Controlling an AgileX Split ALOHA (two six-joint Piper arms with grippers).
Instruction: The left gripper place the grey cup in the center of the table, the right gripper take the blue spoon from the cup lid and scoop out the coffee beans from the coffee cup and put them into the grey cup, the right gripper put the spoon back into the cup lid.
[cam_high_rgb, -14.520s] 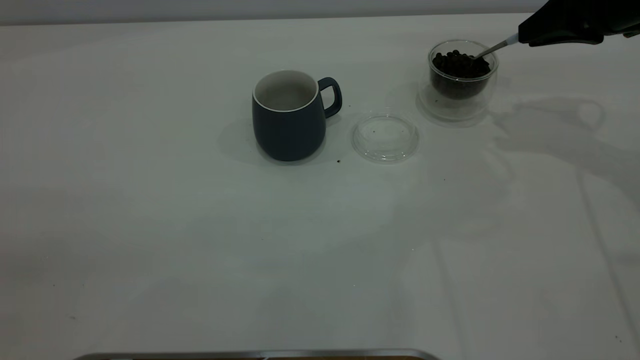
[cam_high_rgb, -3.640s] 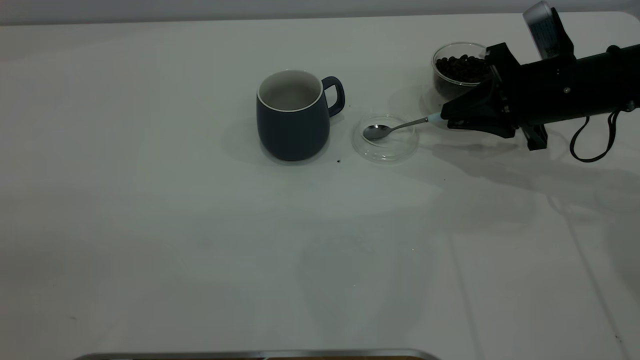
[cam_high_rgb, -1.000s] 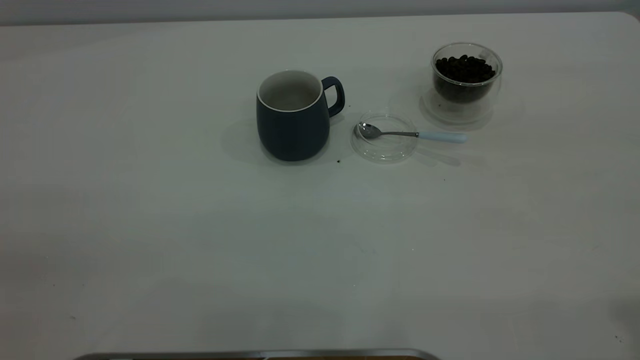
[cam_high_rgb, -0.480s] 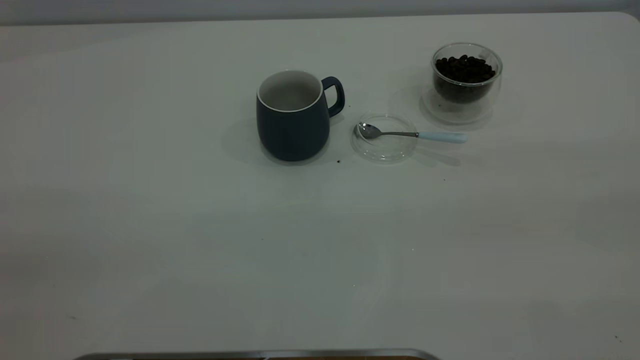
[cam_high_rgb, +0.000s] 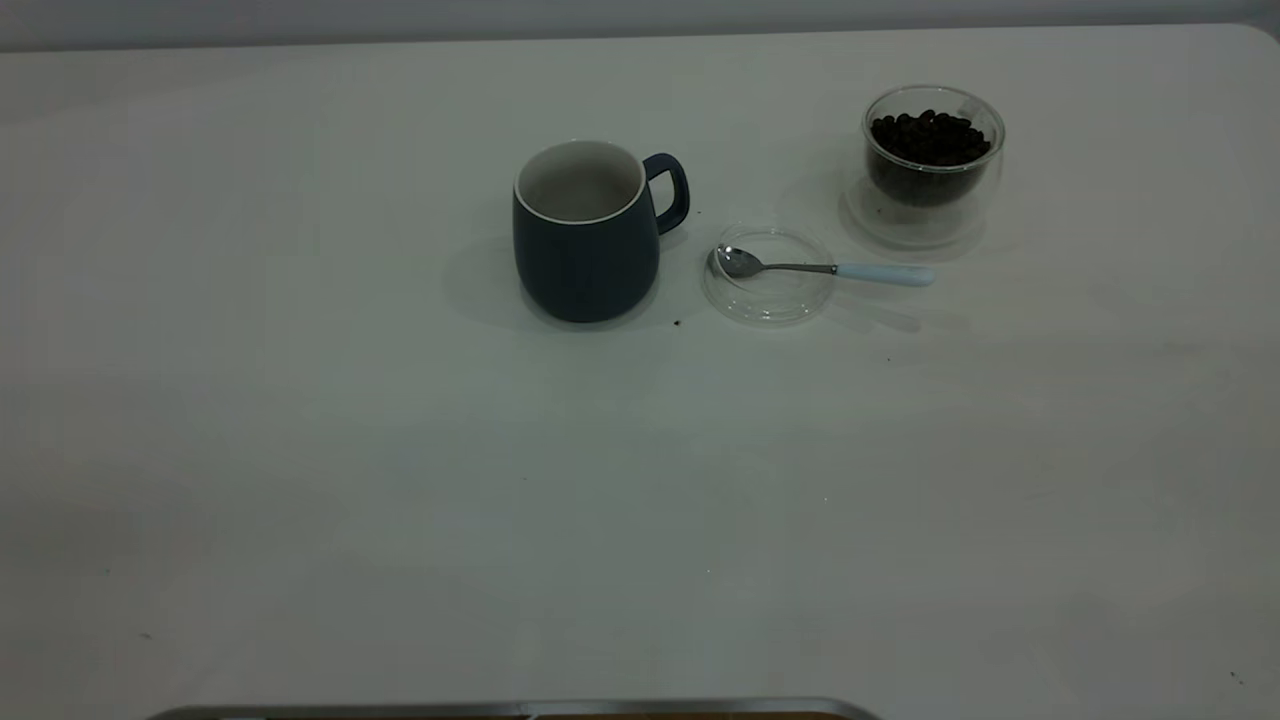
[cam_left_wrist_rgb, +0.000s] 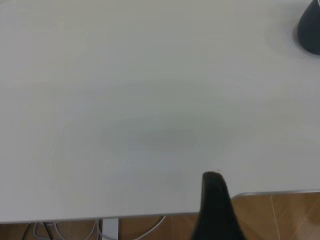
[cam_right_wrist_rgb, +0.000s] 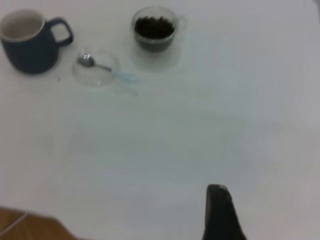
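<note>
Blue spoon (cam_high_rgb: 826, 267) is lying bowl-down in the cup lid (cam_high_rgb: 768, 296), pale handle overhanging toward the coffee cup (cam_high_rgb: 932, 160); both grippers' states: can't tell.

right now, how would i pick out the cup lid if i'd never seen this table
On the white table, find the dark grey cup near the middle. Just beside its handle lies the cup lid, a shallow clear glass disc. Unlike the taller coffee cup full of coffee beans behind it, it is flat and holds the blue spoon bowl.
</note>
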